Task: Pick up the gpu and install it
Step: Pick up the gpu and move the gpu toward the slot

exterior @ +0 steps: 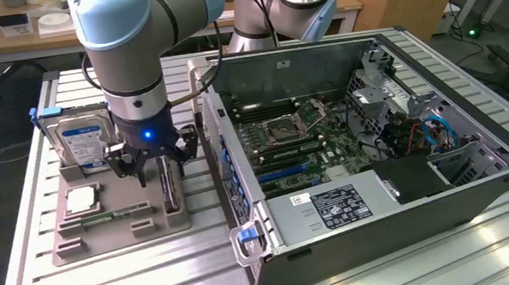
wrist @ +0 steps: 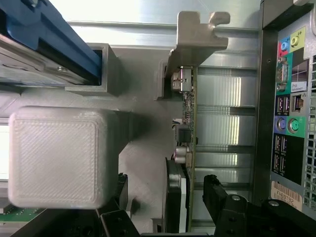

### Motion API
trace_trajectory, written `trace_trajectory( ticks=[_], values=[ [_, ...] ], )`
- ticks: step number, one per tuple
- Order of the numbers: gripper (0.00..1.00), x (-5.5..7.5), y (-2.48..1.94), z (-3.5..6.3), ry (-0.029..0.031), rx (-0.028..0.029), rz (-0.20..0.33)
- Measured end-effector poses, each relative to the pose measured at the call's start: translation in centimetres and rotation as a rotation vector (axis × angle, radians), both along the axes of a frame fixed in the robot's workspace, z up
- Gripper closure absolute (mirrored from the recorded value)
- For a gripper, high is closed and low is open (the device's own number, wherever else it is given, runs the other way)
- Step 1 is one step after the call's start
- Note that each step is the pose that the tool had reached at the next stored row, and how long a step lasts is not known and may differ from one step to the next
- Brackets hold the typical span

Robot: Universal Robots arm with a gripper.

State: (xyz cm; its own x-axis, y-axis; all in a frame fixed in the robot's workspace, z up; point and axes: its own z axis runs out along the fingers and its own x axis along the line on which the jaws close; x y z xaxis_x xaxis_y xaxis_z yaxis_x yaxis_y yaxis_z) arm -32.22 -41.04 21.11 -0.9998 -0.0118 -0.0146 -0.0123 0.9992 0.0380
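Note:
The gpu (exterior: pixel 168 188) stands on edge in a slot of the grey holder tray (exterior: pixel 151 231), next to the back of the computer case. In the wrist view the gpu (wrist: pixel 189 123) shows edge-on: a thin green board, a silver end bracket (wrist: pixel 195 37) and a black cooler (wrist: pixel 174 192). My gripper (exterior: pixel 161 177) hangs right over the card and is open. In the wrist view the gripper (wrist: pixel 168 197) straddles the cooler end, its black fingers (wrist: pixel 217 195) standing clear of the card on either side.
The tray also carries an upright hard drive (exterior: pixel 84 143) with a blue label, a CPU (exterior: pixel 82 199) and a RAM stick (exterior: pixel 114 215). The open computer case (exterior: pixel 479 185) lies at the exterior view's right, motherboard (exterior: pixel 301 145) exposed. Its rear port panel (wrist: pixel 289 98) is close beside the card.

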Motion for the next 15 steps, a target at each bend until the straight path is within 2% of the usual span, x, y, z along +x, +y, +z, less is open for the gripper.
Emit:
trace_trajectory(
  ticks=[12,15],
  values=[
    [0.28,0.51,0.03,-0.09,0.0,-0.0012,-0.021],
    [0.28,0.51,0.03,-0.1,0.0001,-0.0013,-0.04]
  ],
)
